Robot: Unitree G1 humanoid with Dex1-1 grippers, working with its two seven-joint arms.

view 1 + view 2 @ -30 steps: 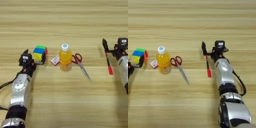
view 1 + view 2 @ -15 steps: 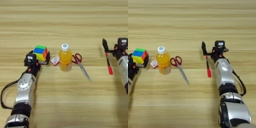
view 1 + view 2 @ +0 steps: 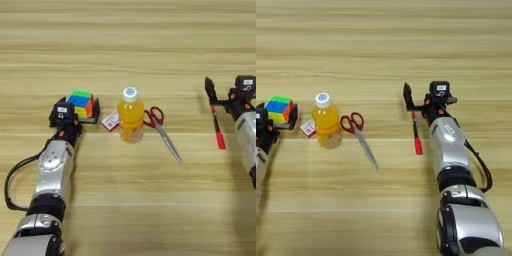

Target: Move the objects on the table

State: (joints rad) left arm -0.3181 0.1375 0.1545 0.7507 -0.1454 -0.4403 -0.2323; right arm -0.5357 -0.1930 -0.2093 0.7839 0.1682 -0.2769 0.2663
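The left gripper (image 3: 80, 107) is right at the puzzle cube (image 3: 81, 102), its two black fingers spread with one on each side of the cube, close against it, though whether they actually press on it is hard to tell. The cube sits flat on the table (image 3: 128, 45), blue and green on top, at the left end of a row of things. Just to its right lies the small red-and-white box (image 3: 110, 120), tucked against the foot of the orange-juice bottle (image 3: 130, 120), which stands upright with its white cap on. Next come the red-handled scissors (image 3: 161, 126), handles touching or almost touching the bottle, blades pointing toward the near right. Well apart on the right, the red pen (image 3: 415, 134) lies lengthwise, its far end just beside the right gripper (image 3: 421, 97). That gripper rests at the pen's top end, fingers spread wide, one black finger (image 3: 407, 94) standing off to the left, holding nothing.
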